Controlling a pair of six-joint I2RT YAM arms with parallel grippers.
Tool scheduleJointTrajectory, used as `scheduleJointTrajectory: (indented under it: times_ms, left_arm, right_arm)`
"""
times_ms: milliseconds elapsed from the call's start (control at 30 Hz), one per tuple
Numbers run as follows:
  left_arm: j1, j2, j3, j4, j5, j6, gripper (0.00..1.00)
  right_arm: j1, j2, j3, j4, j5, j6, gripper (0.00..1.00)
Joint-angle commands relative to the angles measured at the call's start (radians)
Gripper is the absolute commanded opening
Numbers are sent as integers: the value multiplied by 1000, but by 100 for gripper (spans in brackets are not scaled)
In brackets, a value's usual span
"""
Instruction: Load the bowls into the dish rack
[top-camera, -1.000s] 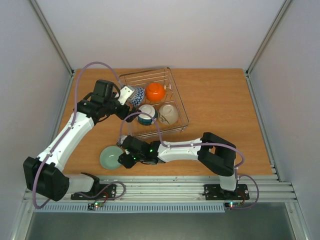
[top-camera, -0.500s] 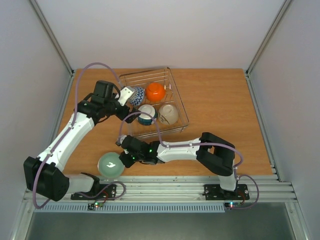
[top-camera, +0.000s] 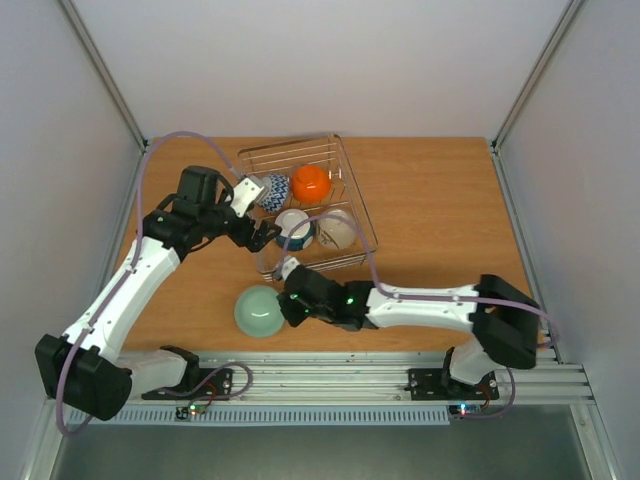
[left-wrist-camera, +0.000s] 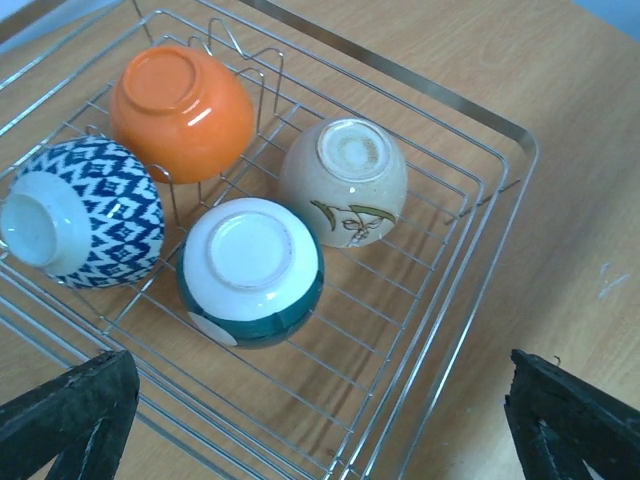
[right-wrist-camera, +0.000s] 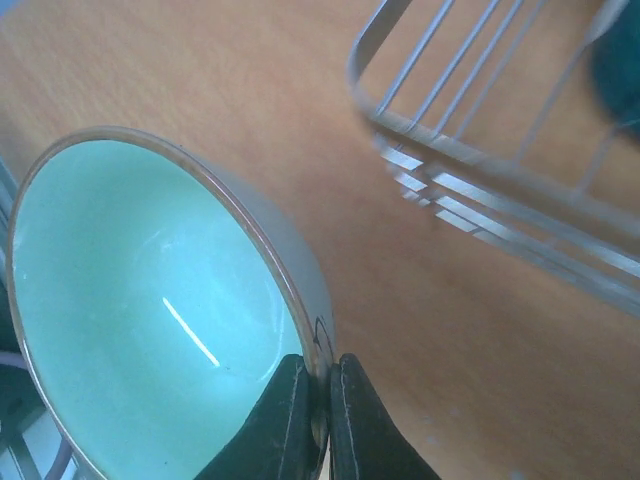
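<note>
Across wooden table (top-camera: 440, 220) inside white walls (top-camera: 320, 60), right gripper (right-wrist-camera: 322, 425) clamped on pale green bowl (top-camera: 258, 311) rim, just beside dish rack (top-camera: 361, 205) near edge, left gripper (top-camera: 262, 238) spread wide, broad wood right of rack

Wooden table (top-camera: 440, 200) under left jaws and right jaws; pale mark (left-wrist-camera: 607, 281), possibly a scratch, ahead of left jaws; metal rail (top-camera: 350, 372) behind.

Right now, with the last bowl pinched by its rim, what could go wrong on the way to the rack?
1. The right gripper holds the pale green bowl by a thin stretch of rim only. Tilted as it is, the bowl could swing or slip out.
2. The open left gripper hangs over the near left part of the dish rack, so the two arms might collide there.
</note>
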Motion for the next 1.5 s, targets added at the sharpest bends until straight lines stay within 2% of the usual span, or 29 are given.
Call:
scheduleJointTrajectory:
  times_ms: [0, 267, 567, 800, 1167, 1300, 1467]
  left_arm:
    - [6, 29, 31, -16, 84, -15, 99]
    - [5, 62, 21, -31, 190, 8, 99]
    - [6, 33, 40, -99, 366, 42, 99]
    - [5, 115, 61, -163, 416, 73, 99]
    - [6, 144, 53, -150, 415, 71, 99]
    - [5, 158, 52, -155, 424, 72, 100]
    - [5, 165, 49, -157, 434, 75, 99]
  right_arm:
    - [-50, -178, -14, 32, 68, -40, 1]
    - [-218, -338, -62, 26, -35, -29, 1]
    - [-329, -356, -69, 36, -77, -33, 1]
    - [-393, -373, -108, 92, -113, -25, 1]
    - [-525, -505, -257, 329, -374, 34, 1]
    - [-539, -492, -287, 430, -448, 46, 1]
    - [-548, -421, -323, 647, -574, 118, 1]
